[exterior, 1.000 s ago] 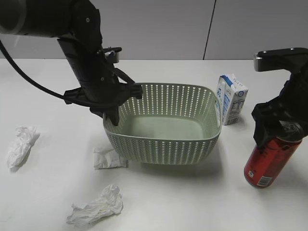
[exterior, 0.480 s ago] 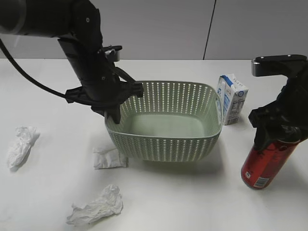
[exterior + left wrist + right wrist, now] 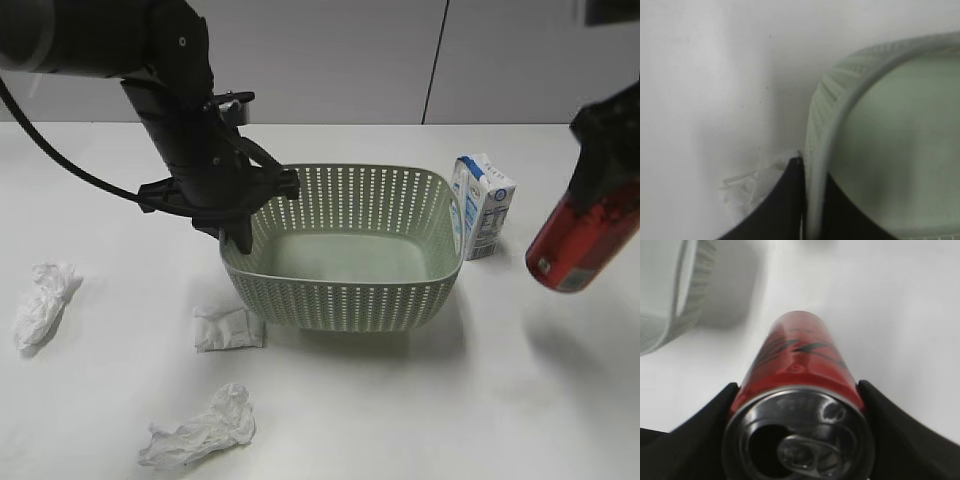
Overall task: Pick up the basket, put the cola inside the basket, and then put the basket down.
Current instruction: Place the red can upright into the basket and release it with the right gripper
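The pale sage-green perforated basket (image 3: 350, 250) rests on the table. My left gripper (image 3: 238, 222) is shut on the basket's left rim; in the left wrist view the rim (image 3: 816, 165) runs between the two dark fingers. My right gripper (image 3: 605, 160) is shut on the red cola can (image 3: 585, 240) and holds it tilted in the air at the far right, well above the table and right of the basket. In the right wrist view the can (image 3: 797, 390) fills the jaws, silver top toward the camera, with the basket's corner (image 3: 670, 295) at upper left.
A blue-and-white carton (image 3: 482, 205) stands just right of the basket. Crumpled white tissues lie at far left (image 3: 42, 300), under the basket's left front corner (image 3: 228, 328) and at the front (image 3: 200, 428). A grey wall runs behind the white table.
My right gripper has lifted the cola can from near the table, up and slightly right. The basket's left side has stayed in my left gripper.
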Controlling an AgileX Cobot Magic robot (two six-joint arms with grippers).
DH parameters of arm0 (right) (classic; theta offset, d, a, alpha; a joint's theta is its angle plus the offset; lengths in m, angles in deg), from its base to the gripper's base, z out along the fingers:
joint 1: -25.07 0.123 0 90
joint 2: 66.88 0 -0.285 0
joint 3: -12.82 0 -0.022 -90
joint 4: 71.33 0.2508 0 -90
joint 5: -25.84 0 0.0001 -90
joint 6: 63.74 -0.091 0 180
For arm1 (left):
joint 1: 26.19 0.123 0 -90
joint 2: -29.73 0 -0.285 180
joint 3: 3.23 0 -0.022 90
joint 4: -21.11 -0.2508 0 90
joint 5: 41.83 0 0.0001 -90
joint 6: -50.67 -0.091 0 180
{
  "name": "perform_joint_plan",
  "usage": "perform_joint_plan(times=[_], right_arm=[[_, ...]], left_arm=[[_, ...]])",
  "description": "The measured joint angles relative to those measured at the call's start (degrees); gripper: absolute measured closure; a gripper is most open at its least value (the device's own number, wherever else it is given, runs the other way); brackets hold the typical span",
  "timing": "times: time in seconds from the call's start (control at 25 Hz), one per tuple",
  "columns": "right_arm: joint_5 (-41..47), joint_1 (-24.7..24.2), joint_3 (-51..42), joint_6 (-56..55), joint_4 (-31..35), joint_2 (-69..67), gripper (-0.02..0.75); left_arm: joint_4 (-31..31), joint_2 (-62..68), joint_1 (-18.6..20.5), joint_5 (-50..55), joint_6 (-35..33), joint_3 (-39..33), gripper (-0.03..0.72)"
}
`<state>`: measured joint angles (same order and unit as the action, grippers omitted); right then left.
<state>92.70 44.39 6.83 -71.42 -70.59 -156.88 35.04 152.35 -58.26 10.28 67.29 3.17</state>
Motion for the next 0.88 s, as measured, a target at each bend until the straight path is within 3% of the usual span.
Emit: perform_joint_plan(times=[0.24, 0.4, 0.6, 0.88], right_arm=[[1.1, 1.6, 13.5, 3.0, 3.9, 0.1, 0.240], [1.2, 7.2, 18.6, 3.6, 4.6, -3.4, 0.240], [1.3, 13.6, 20.0, 3.8, 5.4, -11.3, 0.240], [1.2, 14.9, 20.0, 5.2, 4.8, -22.1, 0.240]], left_arm=[[-1.2, 0.0, 0.0, -0.4, 0.0, 0.0, 0.690], [-1.3, 0.0, 0.0, -0.4, 0.0, 0.0, 0.690], [-1.4, 0.0, 0.0, -0.5, 0.0, 0.0, 0.690], [-1.4, 0.0, 0.0, -0.5, 0.0, 0.0, 0.690]])
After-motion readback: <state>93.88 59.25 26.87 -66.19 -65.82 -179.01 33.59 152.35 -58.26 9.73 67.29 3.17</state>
